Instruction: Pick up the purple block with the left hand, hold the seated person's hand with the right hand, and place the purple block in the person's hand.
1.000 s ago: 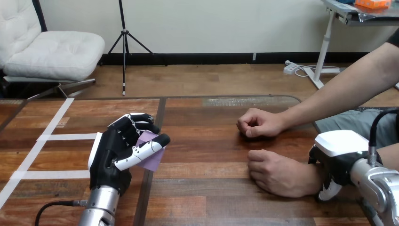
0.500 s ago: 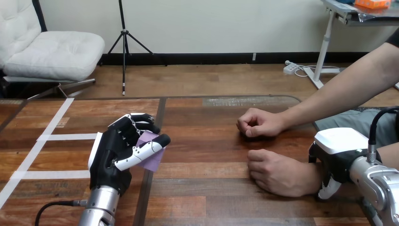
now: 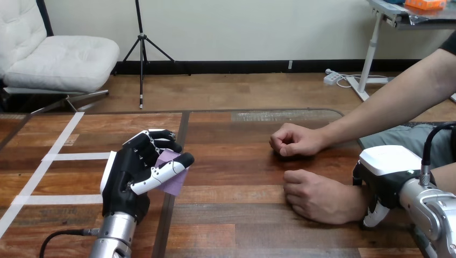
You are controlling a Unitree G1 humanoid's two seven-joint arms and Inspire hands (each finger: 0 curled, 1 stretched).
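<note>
My left hand is at the table's left, raised a little, with fingers and thumb curled round the purple block; only the block's right part shows between them. At the right, the person's nearer hand lies palm down on the table, fingers loosely curled. My right hand sits on that hand's wrist, its fingers over the top and its thumb hooked under the near side. The person's farther hand rests as a fist on the table beyond it.
White tape lines cross the table's left part. The wooden table's far edge runs behind both of the person's hands. Bare wood lies between the block and the person's nearer hand.
</note>
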